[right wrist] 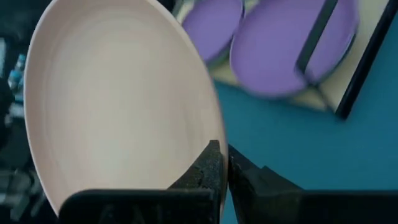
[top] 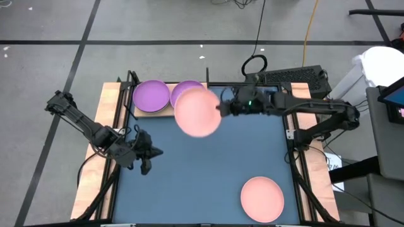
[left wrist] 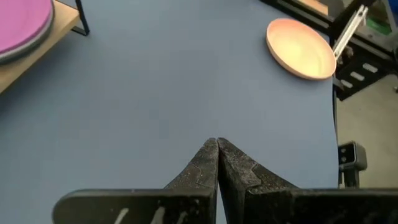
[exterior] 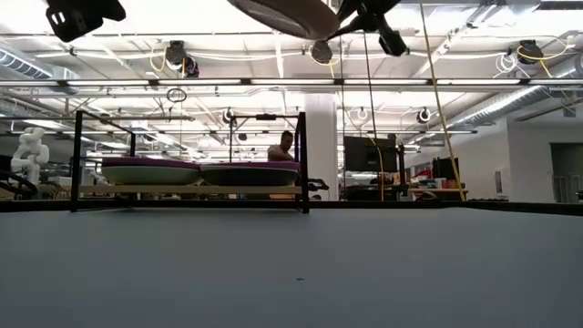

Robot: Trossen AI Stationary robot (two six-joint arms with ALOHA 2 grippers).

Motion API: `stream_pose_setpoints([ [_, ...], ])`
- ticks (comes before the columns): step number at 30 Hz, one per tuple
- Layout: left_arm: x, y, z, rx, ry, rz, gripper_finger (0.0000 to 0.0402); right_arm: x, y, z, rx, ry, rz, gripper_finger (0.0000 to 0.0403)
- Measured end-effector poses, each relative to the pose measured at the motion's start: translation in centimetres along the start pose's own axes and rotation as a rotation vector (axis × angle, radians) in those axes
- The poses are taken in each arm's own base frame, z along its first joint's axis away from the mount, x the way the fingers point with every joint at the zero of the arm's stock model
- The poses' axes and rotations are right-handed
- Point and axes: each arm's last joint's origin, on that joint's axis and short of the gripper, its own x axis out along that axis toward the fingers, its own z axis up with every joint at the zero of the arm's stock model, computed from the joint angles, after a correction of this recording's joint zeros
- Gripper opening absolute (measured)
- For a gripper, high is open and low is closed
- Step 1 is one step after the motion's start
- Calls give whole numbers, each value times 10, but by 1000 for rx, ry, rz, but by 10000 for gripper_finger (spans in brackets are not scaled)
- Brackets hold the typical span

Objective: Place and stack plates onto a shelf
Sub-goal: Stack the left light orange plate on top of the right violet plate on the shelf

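Two purple plates (top: 151, 96) (top: 184, 88) rest side by side on the light-wood shelf (top: 165, 111) at the mat's far edge; the low view shows darker plates stacked beneath them. My right gripper (top: 221, 108) carries a salmon pink plate (top: 197, 111) in the air, partly over the right purple plate. A second pink plate (top: 262, 198) lies flat on the mat near the near right corner. My left gripper (top: 153, 152) hovers shut over the mat's left side, holding nothing. No other plates are in view. My right gripper is shut on the pink plate's rim (right wrist: 212, 140), on the plate's right side, pinched between the two fingers. The fingers come slanting down from the table's right. The plate is lifted clear, high above the mat and slightly tilted (exterior: 287, 14).
A large blue-grey mat (top: 208, 164) covers the table between wooden side strips. Thin black posts (exterior: 301, 159) stand at the shelf's corners. A person (exterior: 282, 146) sits far behind the table. Cables and a keyboard lie beyond the far edge.
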Motion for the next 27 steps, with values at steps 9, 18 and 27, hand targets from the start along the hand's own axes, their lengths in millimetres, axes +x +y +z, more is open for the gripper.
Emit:
stream_pose_setpoints([
  [9,-8,10,6,-53,-59,45,6,-11,4,57,-66,-181,-15,0],
  [18,-15,24,9,-62,-61,89,6,16,10,102,-155,-166,4,0],
  [27,-16,23,10,-98,-66,82,6,34,15,136,-212,-170,42,0],
])
